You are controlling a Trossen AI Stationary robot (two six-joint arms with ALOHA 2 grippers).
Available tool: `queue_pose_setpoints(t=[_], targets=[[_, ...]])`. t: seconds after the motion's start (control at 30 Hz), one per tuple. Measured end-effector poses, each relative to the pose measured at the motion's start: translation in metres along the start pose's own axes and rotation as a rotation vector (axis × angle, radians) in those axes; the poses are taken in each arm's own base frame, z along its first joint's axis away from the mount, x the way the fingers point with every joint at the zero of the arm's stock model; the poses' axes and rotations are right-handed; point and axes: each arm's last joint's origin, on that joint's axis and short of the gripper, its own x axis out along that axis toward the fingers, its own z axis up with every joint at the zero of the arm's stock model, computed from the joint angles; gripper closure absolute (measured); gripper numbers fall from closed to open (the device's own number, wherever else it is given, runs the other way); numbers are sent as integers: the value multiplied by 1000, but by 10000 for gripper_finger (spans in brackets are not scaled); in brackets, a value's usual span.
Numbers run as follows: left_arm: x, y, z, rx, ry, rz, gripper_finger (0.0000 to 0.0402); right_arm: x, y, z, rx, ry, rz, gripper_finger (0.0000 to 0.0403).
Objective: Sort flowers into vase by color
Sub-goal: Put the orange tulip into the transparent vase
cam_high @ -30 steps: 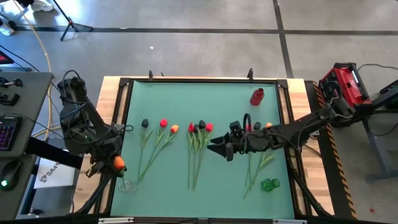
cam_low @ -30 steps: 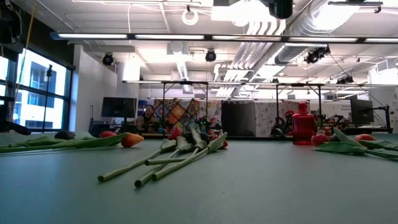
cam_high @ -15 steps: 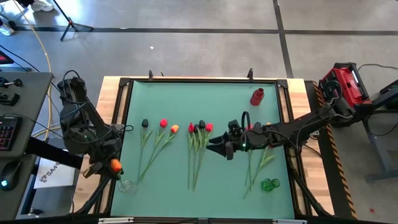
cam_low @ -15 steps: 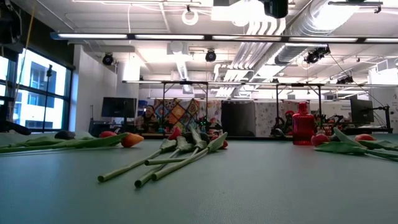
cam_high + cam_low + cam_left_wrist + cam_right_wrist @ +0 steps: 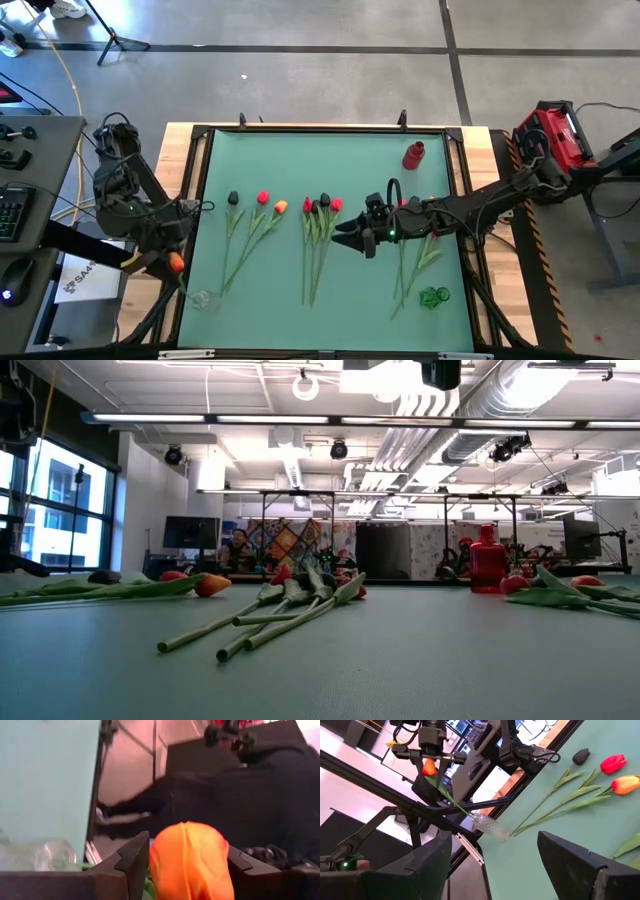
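Orange tulip held over the clear vase

Firmly, the left gripper (image 5: 172,262) fingers (image 5: 131,862) pinched an orange tulip (image 5: 191,861) at the bench (image 5: 330,165) left edge, its stem reaching into the clear vase (image 5: 491,827). The right gripper (image 5: 352,238) fingers were spread above the bench middle, beside the other flowers (image 5: 318,222).
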Motion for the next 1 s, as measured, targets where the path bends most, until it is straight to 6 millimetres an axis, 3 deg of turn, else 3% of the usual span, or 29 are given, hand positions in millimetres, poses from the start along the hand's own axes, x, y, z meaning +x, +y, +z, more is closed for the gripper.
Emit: queue_pose_setpoints(t=[0.5, 1.0], targets=[[7, -1, 2, 65, -81, 35, 245, 0, 0, -1, -25, 18, 12, 122], [5, -4, 1, -3, 0, -23, 245, 0, 1, -1, -28, 32, 22, 122]])
